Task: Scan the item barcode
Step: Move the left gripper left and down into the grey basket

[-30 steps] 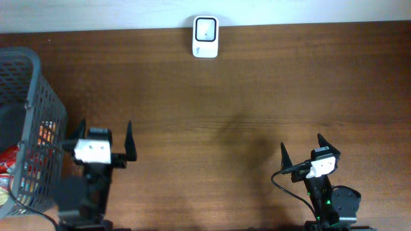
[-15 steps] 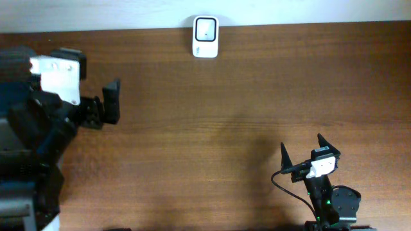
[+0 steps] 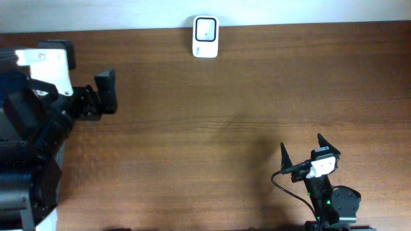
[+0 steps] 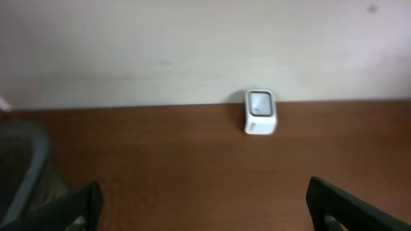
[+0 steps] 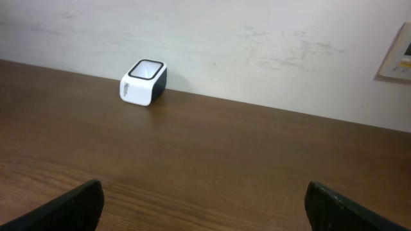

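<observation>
Left gripper [image 4: 207, 215]: fingers spread wide, nothing between them, raised above the table [image 3: 225, 128]. Right gripper [image 3: 302, 149]: likewise spread and empty, low at the near edge. Scanner [image 4: 260, 112]: small white box with a dark window on top, straight ahead of the left gripper and ahead-left of the right one, set against the wall. Item to be scanned: likely in the grey basket, where packs were seen a moment ago. Grey basket [image 4: 29, 160]: a blurred rim just below and left of the left gripper, contents hidden now. Wall plate [image 5: 398, 51]: far right, apart from the work. Obstructions: none between either gripper and the scanner. Risks, judged: a reach down toward the basket could snag a finger on its wall, and an item taken label-down would not read at the window.
</observation>
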`<move>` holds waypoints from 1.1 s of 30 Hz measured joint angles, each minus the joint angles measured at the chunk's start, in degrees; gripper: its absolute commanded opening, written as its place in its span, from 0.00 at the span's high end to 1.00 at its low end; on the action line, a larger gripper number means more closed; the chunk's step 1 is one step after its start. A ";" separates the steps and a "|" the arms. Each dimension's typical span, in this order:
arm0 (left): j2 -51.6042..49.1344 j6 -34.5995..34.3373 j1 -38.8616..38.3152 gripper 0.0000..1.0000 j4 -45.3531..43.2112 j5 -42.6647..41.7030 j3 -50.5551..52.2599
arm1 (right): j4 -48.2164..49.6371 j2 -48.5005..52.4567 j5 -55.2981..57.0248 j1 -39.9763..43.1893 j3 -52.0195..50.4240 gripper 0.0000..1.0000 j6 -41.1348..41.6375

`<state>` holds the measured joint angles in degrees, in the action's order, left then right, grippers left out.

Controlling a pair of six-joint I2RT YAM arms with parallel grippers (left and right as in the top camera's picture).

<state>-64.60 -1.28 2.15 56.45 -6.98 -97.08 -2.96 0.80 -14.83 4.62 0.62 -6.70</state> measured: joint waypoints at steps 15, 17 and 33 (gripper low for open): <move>2.62 -13.66 0.00 0.01 4.70 25.62 -0.20 | -0.02 0.00 0.00 0.00 0.00 0.01 0.02; 2.62 -16.26 0.00 0.01 6.12 28.85 -0.22 | -0.02 0.00 0.00 0.00 0.00 0.01 0.02; -2.60 -20.17 16.13 0.01 1.36 30.38 -0.59 | 0.00 0.00 0.00 0.00 0.00 0.01 0.00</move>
<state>-67.20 -21.45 18.28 57.80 23.40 -97.67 -2.96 0.80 -14.83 4.62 0.62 -6.70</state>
